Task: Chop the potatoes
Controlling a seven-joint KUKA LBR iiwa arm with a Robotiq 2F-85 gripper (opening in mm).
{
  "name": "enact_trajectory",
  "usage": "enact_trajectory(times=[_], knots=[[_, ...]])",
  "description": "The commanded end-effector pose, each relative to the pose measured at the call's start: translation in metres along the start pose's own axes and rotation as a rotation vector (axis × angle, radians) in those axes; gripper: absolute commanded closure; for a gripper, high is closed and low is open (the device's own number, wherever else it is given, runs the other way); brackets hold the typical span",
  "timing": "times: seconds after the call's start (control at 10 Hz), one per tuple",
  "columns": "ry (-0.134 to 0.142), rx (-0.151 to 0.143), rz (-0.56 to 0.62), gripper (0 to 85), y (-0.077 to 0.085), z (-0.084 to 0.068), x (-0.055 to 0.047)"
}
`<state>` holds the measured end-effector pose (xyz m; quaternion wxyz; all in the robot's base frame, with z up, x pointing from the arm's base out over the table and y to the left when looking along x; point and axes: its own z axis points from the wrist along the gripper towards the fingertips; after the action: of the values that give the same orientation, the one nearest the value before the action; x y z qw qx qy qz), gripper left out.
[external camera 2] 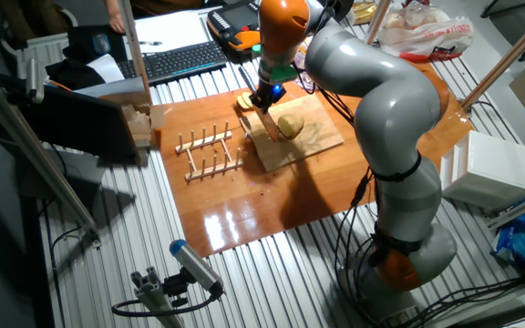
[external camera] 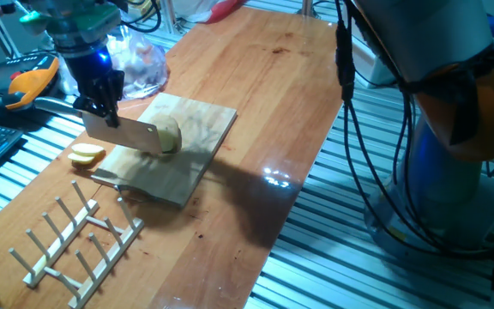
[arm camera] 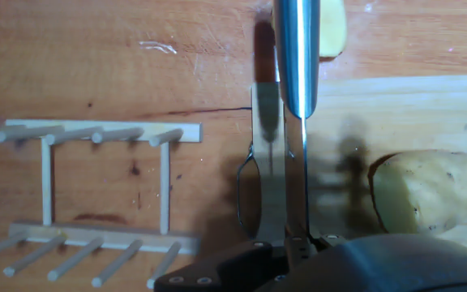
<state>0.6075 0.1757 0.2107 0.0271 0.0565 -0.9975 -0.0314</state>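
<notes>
Potato work is mid-course as I judge it: the potato chunk [external camera: 169, 135] sits on the wooden cutting board [external camera: 197, 116], and at least 2 thin slices [external camera: 86, 154] already lie off the board's edge on the wooden tabletop [external camera: 281, 77]. My gripper [external camera: 103, 107] is clamped on the spine of a cleaver [external camera: 123, 133], whose broad blade hangs just beside the chunk's cut face; whether the edge touches the board I cannot tell. So the step in hand looks like lining up for another cut. The next move, I think, calls for shifting the blade over the chunk by a slice's thickness, keeping it square to the cut face, then pressing straight down. A round chunk may roll or skid under the blade, so the descent should be steady. From one fixed view I get the flat of the blade and the slices beside it. The hand view gives me only the blade's spine [arm camera: 297, 57] running away from me, with the chunk [arm camera: 428, 191] clearly off to 1 side of it, so the blade is not yet over the potato. That view also shows the wooden dish rack [arm camera: 96, 195] lying well apart on the other side. The other fixed view shows my whole arm [external camera 2: 381, 100] bent over the board.
</notes>
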Motion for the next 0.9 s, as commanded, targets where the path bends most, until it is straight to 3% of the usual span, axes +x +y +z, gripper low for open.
enact_trajectory(times=[0.0, 0.1, 0.2, 0.4, 0.6, 0.8], knots=[[-0.001, 0.002, -0.032, 85.0, -0.016, -0.003, -0.007], [0.003, -0.002, -0.072, 85.0, -0.035, -0.008, -0.014], [0.008, -0.024, -0.089, 85.0, -0.052, -0.011, -0.022], [0.007, -0.041, -0.071, 85.0, -0.078, -0.017, -0.025], [0.036, -0.070, -0.086, 85.0, -0.107, -0.028, -0.027], [0.016, -0.048, -0.103, 85.0, -0.123, -0.024, -0.025]])
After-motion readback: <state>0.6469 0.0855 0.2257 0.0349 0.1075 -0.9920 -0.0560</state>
